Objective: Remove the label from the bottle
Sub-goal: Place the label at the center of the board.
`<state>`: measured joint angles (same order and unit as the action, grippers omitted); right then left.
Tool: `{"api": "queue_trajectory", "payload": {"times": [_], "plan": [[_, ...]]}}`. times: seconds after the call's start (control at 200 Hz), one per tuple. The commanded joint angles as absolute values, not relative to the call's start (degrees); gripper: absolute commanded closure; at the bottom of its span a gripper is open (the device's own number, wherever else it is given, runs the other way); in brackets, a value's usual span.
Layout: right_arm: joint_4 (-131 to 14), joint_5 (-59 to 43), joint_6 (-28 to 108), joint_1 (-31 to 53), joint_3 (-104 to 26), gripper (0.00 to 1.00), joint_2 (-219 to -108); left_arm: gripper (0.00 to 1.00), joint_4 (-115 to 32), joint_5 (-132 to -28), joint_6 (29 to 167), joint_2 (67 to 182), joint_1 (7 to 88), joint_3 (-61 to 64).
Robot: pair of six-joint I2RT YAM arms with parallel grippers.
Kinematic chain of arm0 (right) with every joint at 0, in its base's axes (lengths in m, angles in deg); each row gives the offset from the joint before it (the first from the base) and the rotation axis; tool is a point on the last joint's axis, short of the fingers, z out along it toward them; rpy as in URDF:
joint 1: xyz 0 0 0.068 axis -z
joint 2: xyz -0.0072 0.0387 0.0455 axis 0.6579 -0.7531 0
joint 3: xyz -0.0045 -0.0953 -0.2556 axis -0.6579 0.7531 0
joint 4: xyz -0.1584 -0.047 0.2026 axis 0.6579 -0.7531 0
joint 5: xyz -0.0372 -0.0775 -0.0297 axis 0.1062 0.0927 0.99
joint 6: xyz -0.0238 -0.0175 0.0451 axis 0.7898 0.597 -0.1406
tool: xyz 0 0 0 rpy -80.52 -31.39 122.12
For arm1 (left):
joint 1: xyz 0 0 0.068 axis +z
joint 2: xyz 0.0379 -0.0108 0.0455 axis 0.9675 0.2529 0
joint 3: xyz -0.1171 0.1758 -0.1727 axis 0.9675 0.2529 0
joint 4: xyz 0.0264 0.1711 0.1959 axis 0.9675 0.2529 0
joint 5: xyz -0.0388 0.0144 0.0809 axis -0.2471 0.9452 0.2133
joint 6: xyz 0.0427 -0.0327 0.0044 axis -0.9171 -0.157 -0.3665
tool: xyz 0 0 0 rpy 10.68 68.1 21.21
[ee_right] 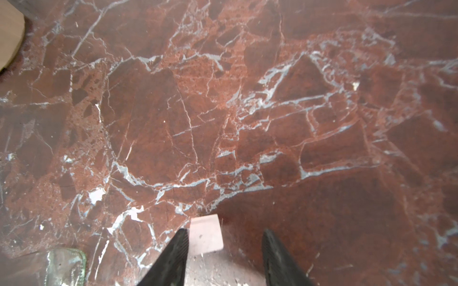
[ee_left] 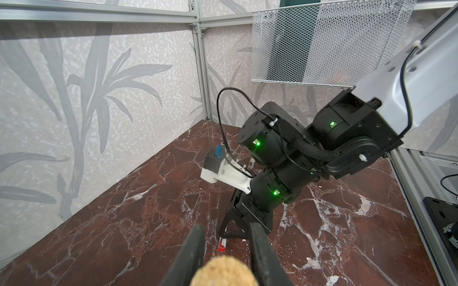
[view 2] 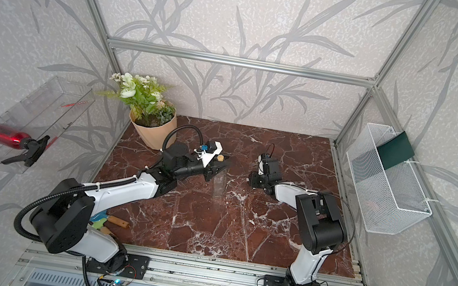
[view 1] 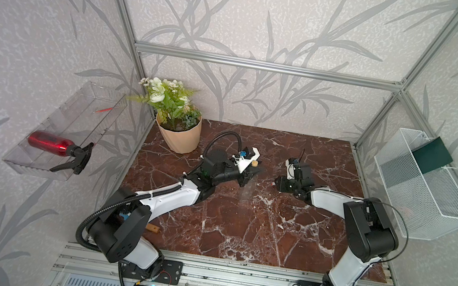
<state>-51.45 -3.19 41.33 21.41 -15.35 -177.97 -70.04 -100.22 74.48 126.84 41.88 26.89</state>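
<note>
My left gripper (view 1: 253,171) is shut on the neck of the clear bottle (view 1: 247,187), which stands mid-table in both top views. Its tan cork (ee_left: 224,272) shows between the left fingers (ee_left: 193,247) in the left wrist view. My right gripper (view 1: 275,184) hangs low over the marble to the right of the bottle, jaws open. The label (ee_right: 205,234), a small pale scrap, sits between the right gripper's (ee_right: 225,230) fingers, close against one of them. In the left wrist view the label (ee_left: 222,245) shows red and white just under those tips. The bottle's glass base (ee_right: 67,267) is off to one side.
A potted plant (view 1: 180,137) stands at the back left of the marble table (view 1: 237,238). A red spray bottle (view 1: 48,142) lies in a clear wall tray on the left. A white mesh basket (view 1: 425,193) hangs on the right wall. Wooden-handled tools (view 2: 115,220) lie by the left arm's base.
</note>
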Motion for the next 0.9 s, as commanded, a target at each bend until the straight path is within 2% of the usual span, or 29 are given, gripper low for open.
{"api": "queue_trajectory", "payload": {"times": [0.0,0.48,0.895], "plan": [[-54.12,-3.45,40.67,21.8,-16.5,0.49,-178.37,1.0,-39.68,-102.06,76.0,134.99,41.32,33.9],[-57.5,-2.17,39.33,21.89,-15.9,0.31,-171.75,1.0,-39.58,-101.91,76.22,135.17,41.71,33.55],[-56.1,-1.59,38.75,21.89,-14.19,0.28,-170.73,1.0,-40.05,-101.26,77.4,135.35,41.9,33.52]]}}
